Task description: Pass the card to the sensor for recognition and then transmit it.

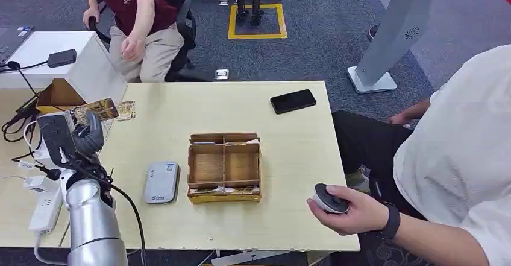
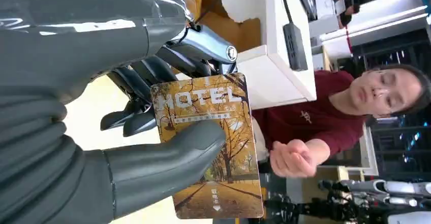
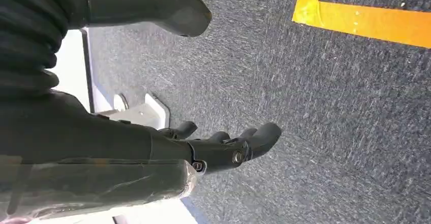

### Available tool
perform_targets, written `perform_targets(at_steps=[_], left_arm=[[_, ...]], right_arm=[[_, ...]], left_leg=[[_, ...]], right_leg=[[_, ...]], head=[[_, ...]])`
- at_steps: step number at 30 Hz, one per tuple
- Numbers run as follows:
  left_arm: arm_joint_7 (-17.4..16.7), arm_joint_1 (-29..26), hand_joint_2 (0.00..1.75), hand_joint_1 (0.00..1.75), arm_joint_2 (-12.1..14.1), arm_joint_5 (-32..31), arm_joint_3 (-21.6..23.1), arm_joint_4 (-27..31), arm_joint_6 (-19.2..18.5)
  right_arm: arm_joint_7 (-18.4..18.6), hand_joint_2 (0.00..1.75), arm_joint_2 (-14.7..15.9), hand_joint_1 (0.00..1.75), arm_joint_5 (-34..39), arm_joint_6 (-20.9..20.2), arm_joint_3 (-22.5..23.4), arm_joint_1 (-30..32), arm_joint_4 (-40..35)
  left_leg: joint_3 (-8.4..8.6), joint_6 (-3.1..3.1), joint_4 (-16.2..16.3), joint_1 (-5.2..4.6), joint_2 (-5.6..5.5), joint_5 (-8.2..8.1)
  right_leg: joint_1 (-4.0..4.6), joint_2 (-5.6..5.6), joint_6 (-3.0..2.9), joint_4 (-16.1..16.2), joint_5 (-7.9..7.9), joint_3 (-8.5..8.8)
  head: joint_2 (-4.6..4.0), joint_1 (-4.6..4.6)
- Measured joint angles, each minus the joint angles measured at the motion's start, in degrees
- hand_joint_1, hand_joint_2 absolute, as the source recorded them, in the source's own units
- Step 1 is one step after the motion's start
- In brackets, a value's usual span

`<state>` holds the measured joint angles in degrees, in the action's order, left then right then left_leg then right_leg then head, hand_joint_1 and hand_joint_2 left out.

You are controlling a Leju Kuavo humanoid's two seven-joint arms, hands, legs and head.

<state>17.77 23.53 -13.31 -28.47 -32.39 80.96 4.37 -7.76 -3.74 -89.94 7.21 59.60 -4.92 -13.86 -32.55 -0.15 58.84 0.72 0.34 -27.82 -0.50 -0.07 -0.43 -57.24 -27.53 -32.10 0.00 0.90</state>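
One golden autumn-print hotel card (image 2: pixel 213 148) is pinched by my left hand (image 1: pixel 81 136) at frame left; a thin grip may slip before the grey flat sensor (image 1: pixel 161 182). My right hand (image 3: pixel 223 145) hangs empty, fingers apart.

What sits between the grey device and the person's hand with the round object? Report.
The wooden tray, between the grey device and the person's hand, in the head view.

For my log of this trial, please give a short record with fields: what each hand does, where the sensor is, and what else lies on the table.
left hand: holds the autumn-print hotel card between thumb and fingers, raised over the table's left side
right hand: holds nothing, hangs over grey carpet
sensor: flat grey rectangular reader lying on the light wooden table
also on table: brown divided cardboard tray, black phone
person at right: holds a round black-and-white device
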Motion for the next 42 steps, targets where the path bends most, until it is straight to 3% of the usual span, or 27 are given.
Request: perform_targets(at_steps=[8, 32, 33, 37, 42], left_arm=[[0.9, 3.32, 1.75, 1.75, -0.02, -7.74, 0.0, -0.55, 5.12], [1.42, 4.32, 1.75, 1.75, -0.35, -9.23, 0.0, -2.45, 5.32], [1.42, 4.32, 1.75, 0.0, -0.35, -9.23, 0.0, -2.49, 5.32], [1.42, 4.32, 1.75, 0.0, -0.44, -9.23, 0.0, -2.75, 5.27], [-1.66, 4.71, 1.75, 0.0, -0.46, -9.08, -0.09, -3.69, 4.11]], right_arm=[[0.17, 1.75, -0.15, 0.0, 0.0, -0.02, -1.42, -0.21, 0.0], [0.55, 1.75, -0.74, 0.0, 0.0, -0.26, -2.71, -0.09, 0.15], [0.55, 1.75, -0.76, 0.0, 0.0, -0.26, -2.71, -0.1, 0.17], [0.53, 1.75, -0.79, 0.0, 0.0, -0.28, -2.71, -0.08, 0.17], [0.63, 1.75, -0.9, 0.0, 0.0, -0.35, -2.71, -0.09, 0.2]], left_leg=[[-0.02, 0.0, 0.0, 0.0, 0.0, 0.01], [-0.04, 0.0, 0.0, 0.0, 0.01, 0.01], [-0.04, 0.0, 0.0, 0.0, 0.01, 0.01], [-0.04, 0.0, 0.0, 0.0, 0.01, 0.01], [-0.05, 0.0, 0.0, 0.0, 0.0, 0.01]], right_leg=[[0.0, 0.0, 0.01, 0.0, 0.02, -0.02], [0.0, 0.02, 0.01, 0.0, 0.02, -0.04], [0.0, 0.02, 0.01, 0.0, 0.02, -0.05], [0.0, 0.02, 0.01, 0.0, 0.02, -0.05], [0.0, 0.01, 0.01, 0.0, 0.02, -0.04]], head=[[0.0, 0.0], [0.0, -0.02], [0.0, 0.0], [0.0, 0.0], [0.0, 0.0]])
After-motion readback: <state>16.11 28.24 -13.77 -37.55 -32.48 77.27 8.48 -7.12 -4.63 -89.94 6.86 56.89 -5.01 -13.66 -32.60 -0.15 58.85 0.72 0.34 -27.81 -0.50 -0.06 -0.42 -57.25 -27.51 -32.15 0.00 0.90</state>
